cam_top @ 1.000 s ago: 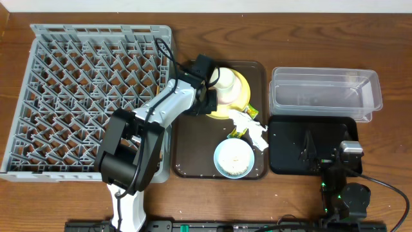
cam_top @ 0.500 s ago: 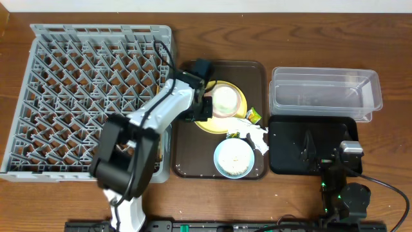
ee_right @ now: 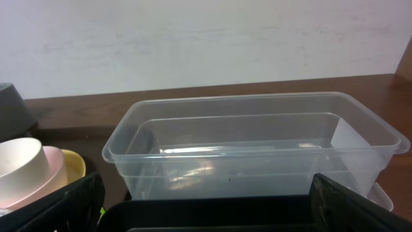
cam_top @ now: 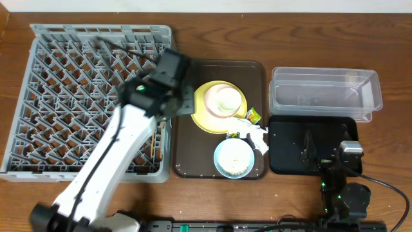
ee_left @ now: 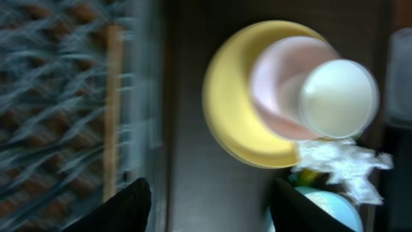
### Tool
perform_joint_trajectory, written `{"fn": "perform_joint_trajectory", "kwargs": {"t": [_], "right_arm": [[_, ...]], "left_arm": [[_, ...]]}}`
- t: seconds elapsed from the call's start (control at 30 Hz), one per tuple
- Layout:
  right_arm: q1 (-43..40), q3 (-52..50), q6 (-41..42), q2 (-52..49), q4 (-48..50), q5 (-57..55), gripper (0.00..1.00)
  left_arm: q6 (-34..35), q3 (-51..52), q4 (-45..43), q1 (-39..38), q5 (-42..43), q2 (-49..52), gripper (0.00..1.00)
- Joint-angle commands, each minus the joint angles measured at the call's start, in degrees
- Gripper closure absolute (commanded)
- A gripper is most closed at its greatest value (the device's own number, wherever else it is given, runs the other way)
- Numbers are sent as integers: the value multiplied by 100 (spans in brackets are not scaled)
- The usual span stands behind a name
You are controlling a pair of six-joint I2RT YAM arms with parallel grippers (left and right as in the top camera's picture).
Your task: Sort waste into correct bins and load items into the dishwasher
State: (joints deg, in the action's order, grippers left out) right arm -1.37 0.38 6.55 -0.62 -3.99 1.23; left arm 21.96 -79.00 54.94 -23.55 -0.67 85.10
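The left hand [ee_left: 209, 203] hangs over the seam between the dish rack [cam_top: 64, 96] and the brown serving tray [cam_top: 190, 151], its fingers spread and holding nothing. The wrist view is smeared by motion. The chopsticks [ee_left: 112, 109] lie in the rack near its right edge.

The yellow plate [cam_top: 201, 113] sits on the serving tray with the small pink bowl [cam_top: 211, 96] on it and the pale cup [cam_top: 227, 100] inside the bowl. The tissue [cam_top: 256, 133] and snack wrapper [cam_top: 253, 116] lie just beside it, above the light blue bowl [cam_top: 234, 158].

The main risk is that stack: a quick or off-centre grab at the plate could tip the cup and bowl out, or drag the tissue along. The thin chopsticks could also slip through the rack's grid if knocked.

The right hand [ee_right: 206, 218] rests parked, fingers apart, at the black tray [cam_top: 290, 154], facing the clear tub [cam_top: 325, 93].

A second ago the left hand was down at the bowl and cup; it has since withdrawn toward the rack, and the plate now lies slightly lower and to the left
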Motion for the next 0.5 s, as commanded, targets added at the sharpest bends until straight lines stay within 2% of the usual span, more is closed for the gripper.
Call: {"fn": "perform_joint_trajectory", "kwargs": {"t": [0.0,0.03,0.1,0.17,0.37,0.47], "right_arm": [[59,-7,46,31,-26,-35,1],[59,-7,46,31,-26,-35,1],[59,-7,46,31,-26,-35,1],[59,-7,46,31,-26,-35,1],[59,-7,52,31,-11,20,1],[59,-7,352,31,13,332,1]], "left_arm": [[114,0,396,417,-859,-496,38],[109,0,503,555,-951,-597,37],[111,0,726,820,-990,-756,26],[109,0,955,1027,-990,-859,20],[107,0,1189,1255,-990,-911,14],[109,2,1189,1255,-990,-911,12]]}}
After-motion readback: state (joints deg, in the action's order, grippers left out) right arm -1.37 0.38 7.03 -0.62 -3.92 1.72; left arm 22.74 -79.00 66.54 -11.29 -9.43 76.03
